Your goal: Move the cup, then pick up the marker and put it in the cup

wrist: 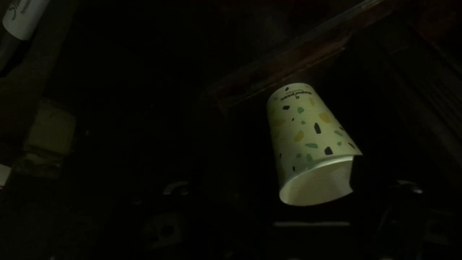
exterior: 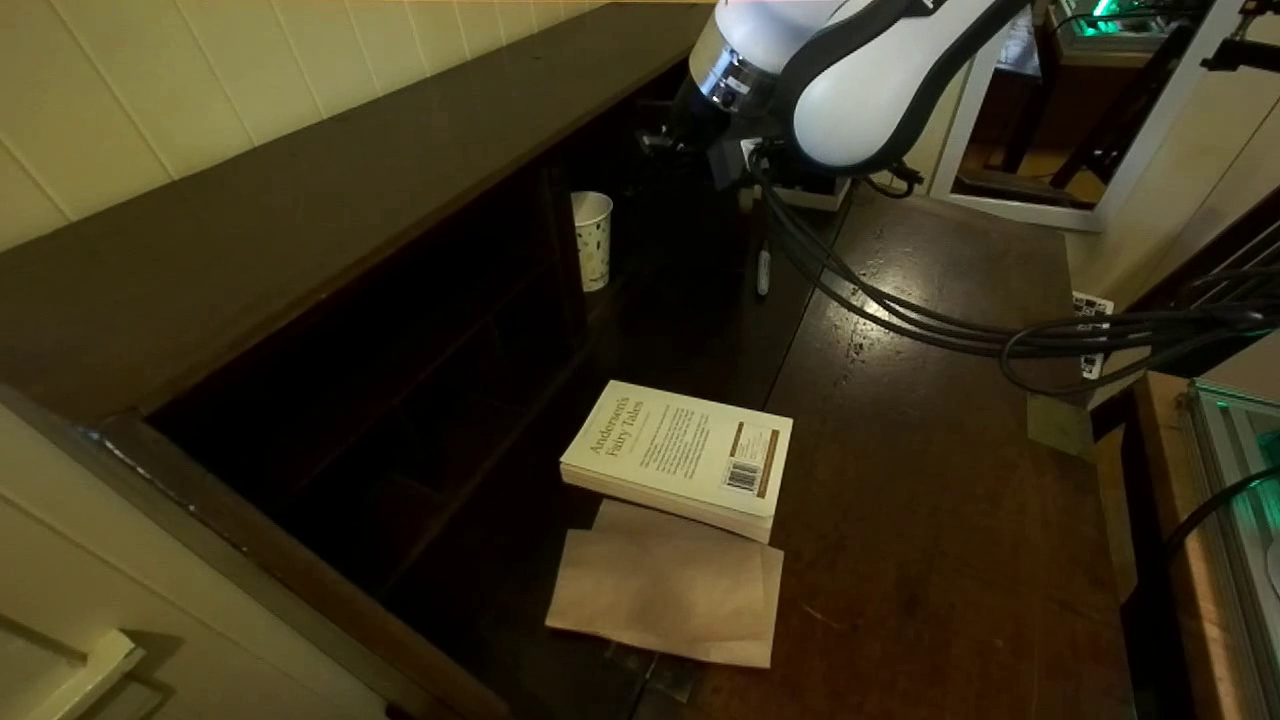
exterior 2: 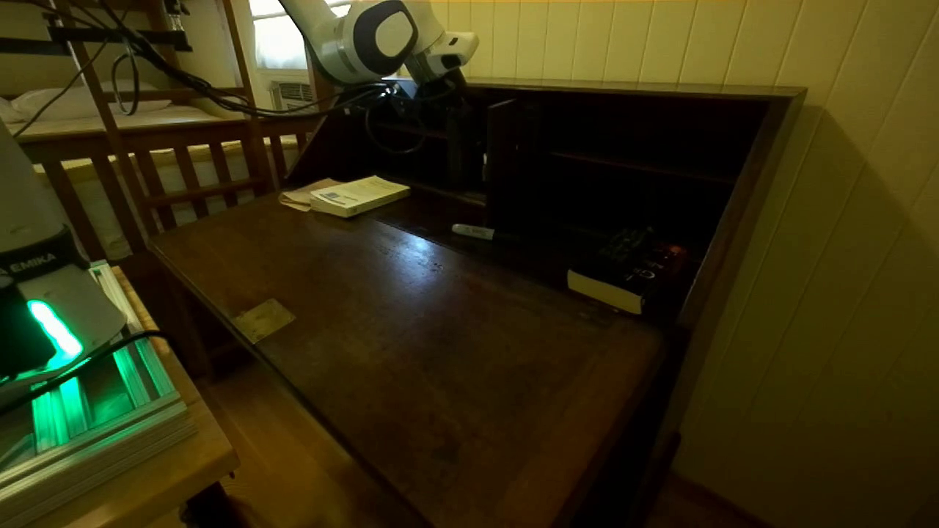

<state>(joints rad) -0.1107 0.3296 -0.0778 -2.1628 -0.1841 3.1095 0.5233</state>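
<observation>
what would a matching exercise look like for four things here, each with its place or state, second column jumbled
Column one
1. flecked white paper cup
2. slim white-barrelled marker
3. cream-white paperback book
4. thick dark-covered book

Column two
A. lying down, between the two books
B. right next to the flat sheet of brown paper
C. farthest of the four from that paper
D. standing upright, rim up

Right pairs: 1-D, 2-A, 3-B, 4-C
</observation>
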